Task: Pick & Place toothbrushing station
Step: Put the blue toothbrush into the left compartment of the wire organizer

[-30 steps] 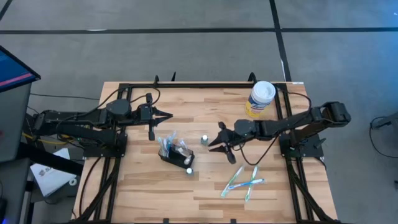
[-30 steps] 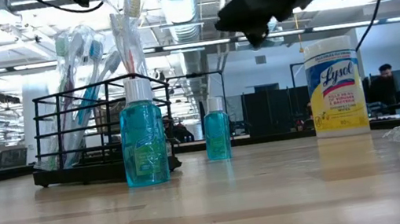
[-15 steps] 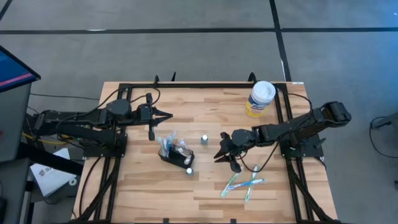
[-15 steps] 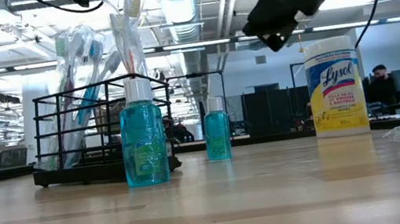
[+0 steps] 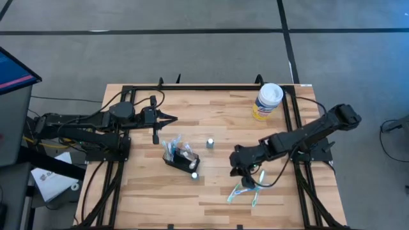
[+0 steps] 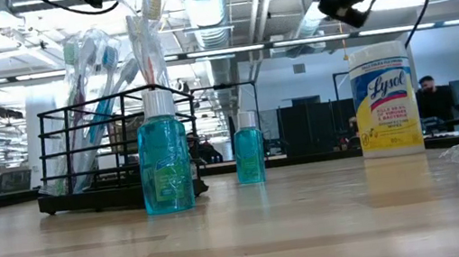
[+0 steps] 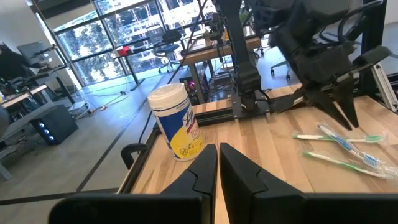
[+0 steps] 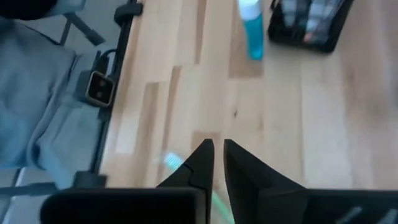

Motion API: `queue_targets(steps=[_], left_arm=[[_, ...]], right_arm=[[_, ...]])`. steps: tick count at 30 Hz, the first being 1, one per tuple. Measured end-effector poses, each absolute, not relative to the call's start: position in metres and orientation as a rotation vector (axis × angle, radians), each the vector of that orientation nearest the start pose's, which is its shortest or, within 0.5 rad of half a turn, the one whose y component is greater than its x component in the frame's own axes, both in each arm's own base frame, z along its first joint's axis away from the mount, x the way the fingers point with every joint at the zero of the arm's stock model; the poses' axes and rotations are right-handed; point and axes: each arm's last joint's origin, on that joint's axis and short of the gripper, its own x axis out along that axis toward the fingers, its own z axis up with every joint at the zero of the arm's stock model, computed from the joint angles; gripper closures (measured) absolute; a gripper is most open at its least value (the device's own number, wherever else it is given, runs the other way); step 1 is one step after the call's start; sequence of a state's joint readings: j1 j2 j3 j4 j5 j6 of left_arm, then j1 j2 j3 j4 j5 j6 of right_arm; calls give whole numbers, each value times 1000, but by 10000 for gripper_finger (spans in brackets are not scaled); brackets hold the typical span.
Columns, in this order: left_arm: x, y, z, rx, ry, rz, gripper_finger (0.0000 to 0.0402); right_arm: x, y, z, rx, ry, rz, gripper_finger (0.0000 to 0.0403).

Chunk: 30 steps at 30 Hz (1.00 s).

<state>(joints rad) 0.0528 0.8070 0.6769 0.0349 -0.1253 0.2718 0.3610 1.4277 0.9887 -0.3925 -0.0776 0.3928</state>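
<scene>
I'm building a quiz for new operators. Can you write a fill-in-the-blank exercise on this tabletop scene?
1. The yellow canister has a ____ lid.
2. The right end effector hovers over the loose ____ lying flat on the table.
3. The toothbrushing station is a wire holder coloured ____.
4. The liquid in the small bottle standing apart from the station is ____.

Missing words: white; toothbrushes; black; blue
</scene>
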Motion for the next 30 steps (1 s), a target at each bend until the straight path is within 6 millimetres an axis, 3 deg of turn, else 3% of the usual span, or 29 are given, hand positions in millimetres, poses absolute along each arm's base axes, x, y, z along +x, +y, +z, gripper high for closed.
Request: queue_targets(steps=[11, 24, 30], left_arm=[[184, 13, 313, 274, 119, 164, 389], [184, 13, 313, 274, 119, 164, 389], [184, 13, 313, 274, 120, 164, 389]], right_arm=[[264, 128, 244, 300, 951, 267, 394], [257, 138, 242, 418, 1023, 255, 402], [263, 154, 219, 389, 1110, 229, 403]])
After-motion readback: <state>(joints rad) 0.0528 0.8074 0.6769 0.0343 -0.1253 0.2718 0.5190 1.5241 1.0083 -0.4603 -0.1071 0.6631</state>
